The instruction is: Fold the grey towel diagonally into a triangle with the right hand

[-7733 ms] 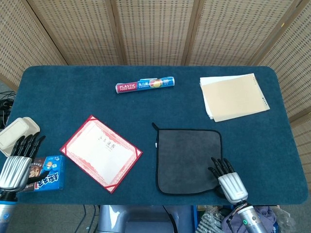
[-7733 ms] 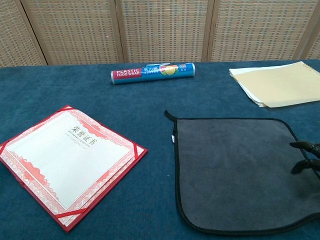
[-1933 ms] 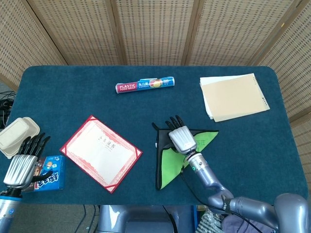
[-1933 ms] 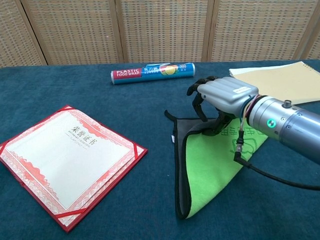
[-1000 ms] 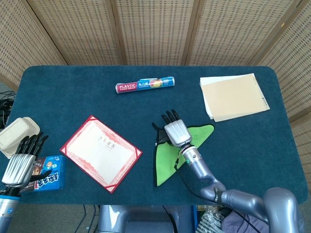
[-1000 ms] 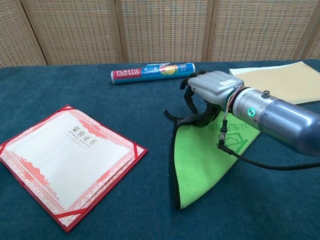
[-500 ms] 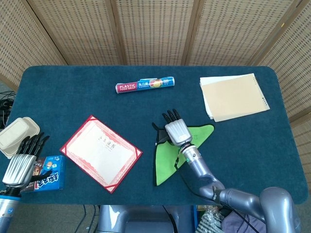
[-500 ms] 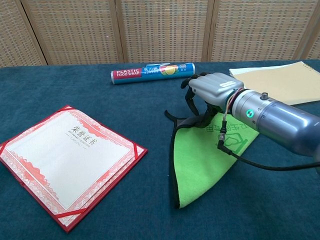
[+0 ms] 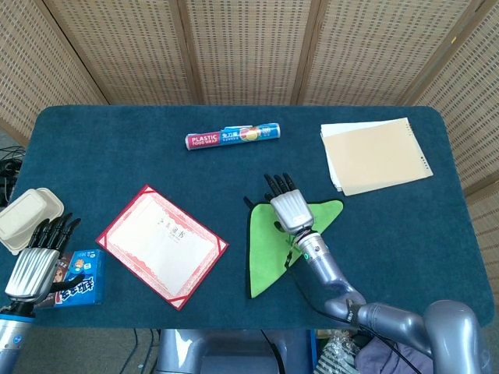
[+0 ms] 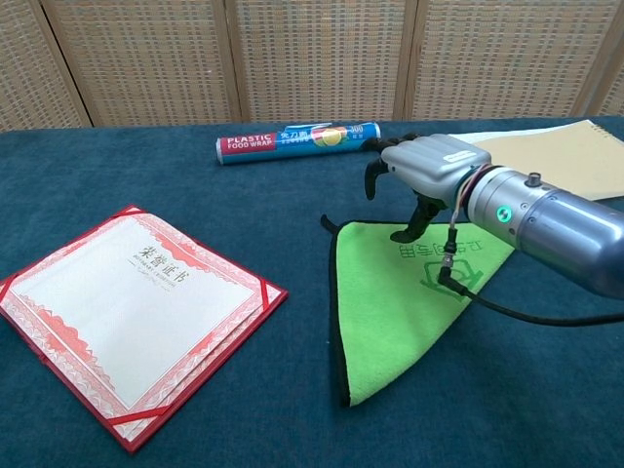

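The right hand (image 10: 414, 180) hovers over the far corner of the towel (image 10: 395, 292), fingers spread and curved downward with nothing between them; whether the fingertips brush the cloth cannot be told. The towel lies as a triangle in the middle of the desk (image 9: 117, 140) toward its near edge, bright green side up with a dark border, one point aimed at the near edge and the long side running toward the right. The fold looks done, and what seems left is drawing the arm clear and perhaps smoothing the edges. Beyond it sit the plastic wrap roll (image 9: 232, 137) toward the far edge and the certificate (image 9: 162, 245) to the left. The left hand (image 9: 35, 261) rests open at the near left corner, holding nothing.
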`<control>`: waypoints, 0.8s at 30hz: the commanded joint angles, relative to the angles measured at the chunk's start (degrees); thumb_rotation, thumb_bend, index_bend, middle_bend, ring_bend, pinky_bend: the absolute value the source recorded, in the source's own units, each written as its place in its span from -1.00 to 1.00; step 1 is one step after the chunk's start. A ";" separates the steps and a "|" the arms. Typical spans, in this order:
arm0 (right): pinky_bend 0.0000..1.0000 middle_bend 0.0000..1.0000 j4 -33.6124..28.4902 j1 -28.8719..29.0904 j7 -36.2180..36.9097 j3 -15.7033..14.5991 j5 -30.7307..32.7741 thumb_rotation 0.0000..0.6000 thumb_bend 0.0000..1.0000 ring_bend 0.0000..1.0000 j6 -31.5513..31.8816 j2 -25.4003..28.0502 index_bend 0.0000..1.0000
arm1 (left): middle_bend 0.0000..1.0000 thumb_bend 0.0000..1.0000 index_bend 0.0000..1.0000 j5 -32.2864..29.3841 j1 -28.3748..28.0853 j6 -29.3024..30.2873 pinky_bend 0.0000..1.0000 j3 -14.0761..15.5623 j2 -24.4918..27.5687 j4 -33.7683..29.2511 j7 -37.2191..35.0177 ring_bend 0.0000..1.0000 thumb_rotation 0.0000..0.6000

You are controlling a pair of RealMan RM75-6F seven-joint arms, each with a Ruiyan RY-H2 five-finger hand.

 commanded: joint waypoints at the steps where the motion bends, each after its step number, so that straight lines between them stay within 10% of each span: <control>1: -1.00 -1.00 -0.76 -0.33 -0.19 -0.19 -0.06 1.00 -0.42 -1.00 0.65 0.73 -0.34 | -1.00 -0.76 -1.00 0.01 0.01 0.00 -1.00 0.02 -0.02 0.05 0.03 -1.00 1.00; 12: -1.00 -1.00 -11.29 -6.06 -2.05 -3.54 -0.78 1.00 -0.45 -1.00 6.44 9.17 -0.44 | -1.00 -0.77 -1.00 -0.04 -0.12 -0.32 -1.00 0.11 -0.11 0.11 -0.05 -1.00 1.00; 24: -1.00 -1.00 -21.38 -19.88 5.21 -13.79 -11.02 1.00 -0.58 -1.00 21.22 20.01 -0.75 | -1.00 -0.76 -1.00 0.64 -0.08 -0.24 -1.00 0.50 -0.06 -0.13 -0.30 -1.00 1.00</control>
